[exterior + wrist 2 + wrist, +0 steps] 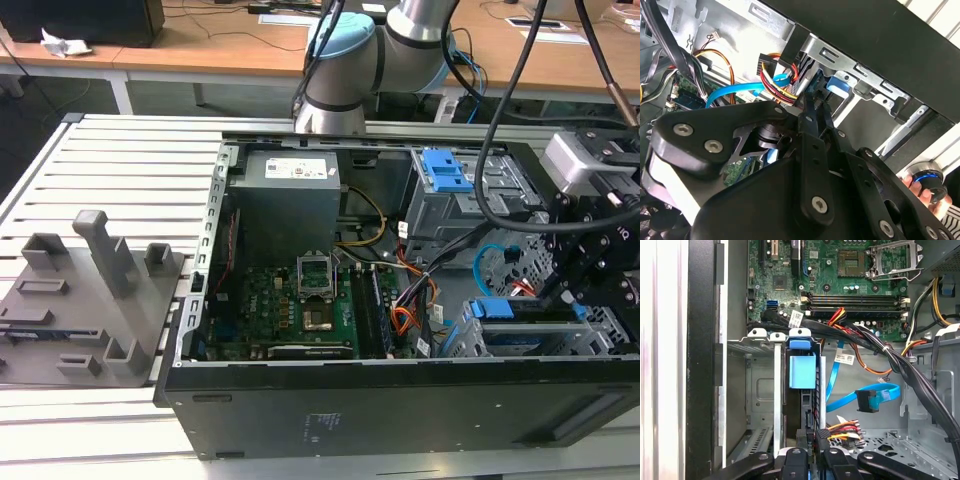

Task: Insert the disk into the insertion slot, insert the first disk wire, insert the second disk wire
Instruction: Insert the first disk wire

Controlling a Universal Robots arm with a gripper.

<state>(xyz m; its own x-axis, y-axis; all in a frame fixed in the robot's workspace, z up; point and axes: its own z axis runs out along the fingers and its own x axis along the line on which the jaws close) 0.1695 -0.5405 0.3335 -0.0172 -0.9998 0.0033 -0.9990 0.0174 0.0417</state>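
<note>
Black claw (pixel 813 456) linkages crowd the foreground in the first wrist view, right at the near edge of the disk (pixel 802 371); whether the claw is clenched or released I cannot tell. That disk stands on edge inside the insertion slot (pixel 757 390), blue carrier showing. Just beside it, the second disk wire (pixel 846 399) loops free, its plug apart from the disk.

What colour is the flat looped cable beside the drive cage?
Light blue flat cable, clearest in the first wrist view.
</note>
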